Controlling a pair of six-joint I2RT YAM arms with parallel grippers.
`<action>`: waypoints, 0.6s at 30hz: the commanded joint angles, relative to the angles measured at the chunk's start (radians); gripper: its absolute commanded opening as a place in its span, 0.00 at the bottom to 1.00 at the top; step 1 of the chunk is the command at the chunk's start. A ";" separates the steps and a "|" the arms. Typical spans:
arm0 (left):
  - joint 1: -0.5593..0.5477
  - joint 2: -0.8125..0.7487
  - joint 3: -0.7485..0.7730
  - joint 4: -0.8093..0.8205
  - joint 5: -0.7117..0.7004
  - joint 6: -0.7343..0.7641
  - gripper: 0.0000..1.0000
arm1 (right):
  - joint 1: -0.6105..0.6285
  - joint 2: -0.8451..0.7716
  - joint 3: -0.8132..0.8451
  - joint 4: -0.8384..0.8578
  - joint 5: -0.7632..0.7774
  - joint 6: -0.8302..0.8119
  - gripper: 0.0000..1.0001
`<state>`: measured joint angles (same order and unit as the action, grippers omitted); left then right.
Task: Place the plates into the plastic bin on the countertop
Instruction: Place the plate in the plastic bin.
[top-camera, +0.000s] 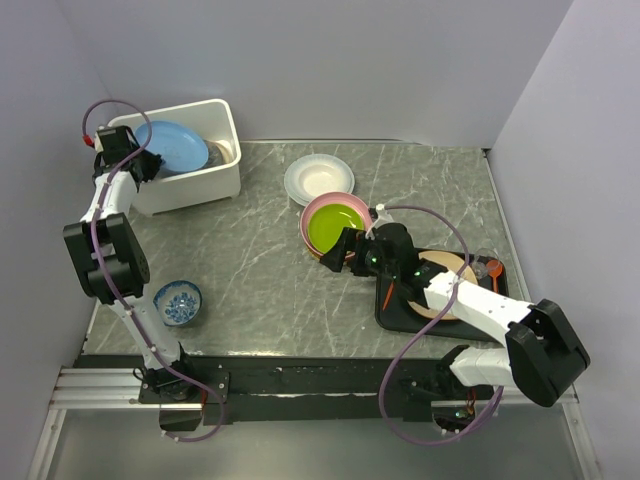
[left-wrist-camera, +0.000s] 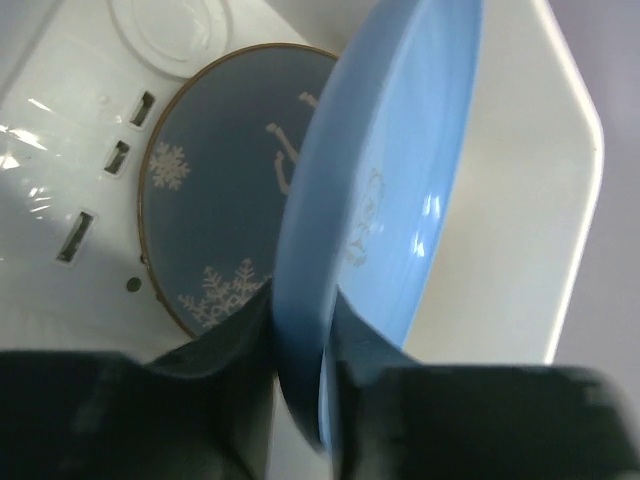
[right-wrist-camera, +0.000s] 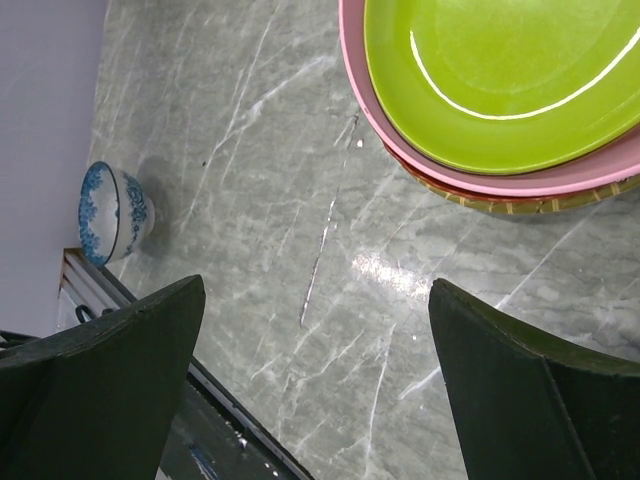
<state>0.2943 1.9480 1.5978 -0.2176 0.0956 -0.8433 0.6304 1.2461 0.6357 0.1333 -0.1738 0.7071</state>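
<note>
The white plastic bin (top-camera: 225, 182) stands at the far left of the countertop (top-camera: 270, 280). My left gripper (top-camera: 146, 166) is shut on the rim of a light blue plate (top-camera: 178, 145) and holds it tilted on edge inside the bin. In the left wrist view the gripper (left-wrist-camera: 300, 345) pinches this plate (left-wrist-camera: 390, 180) above a dark blue snowflake plate (left-wrist-camera: 215, 190) lying on the slotted bin floor (left-wrist-camera: 80, 170). My right gripper (top-camera: 342, 252) is open and empty at the near edge of a stack topped by a green plate (top-camera: 335, 226) on a pink plate (right-wrist-camera: 600, 172). A white plate (top-camera: 318, 178) lies behind the stack.
Red-orange and woven yellow plates (right-wrist-camera: 520, 205) lie under the pink one. A small blue-and-white bowl (top-camera: 178, 302) sits at the near left, also in the right wrist view (right-wrist-camera: 115, 208). A flat black tray (top-camera: 398, 312) with a tan round plate (top-camera: 447, 285) lies at the near right.
</note>
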 joint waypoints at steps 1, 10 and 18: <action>0.005 -0.006 0.037 0.049 0.033 0.023 0.35 | 0.006 0.003 0.055 0.019 0.005 -0.020 1.00; 0.005 -0.032 0.001 0.072 0.018 0.012 0.87 | 0.005 -0.014 0.033 0.015 0.014 -0.015 1.00; 0.002 -0.176 -0.111 0.118 -0.076 0.007 0.94 | 0.005 -0.046 0.010 0.005 0.025 -0.014 1.00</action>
<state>0.2943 1.9034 1.5280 -0.1036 0.0765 -0.8330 0.6308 1.2400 0.6399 0.1307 -0.1665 0.7048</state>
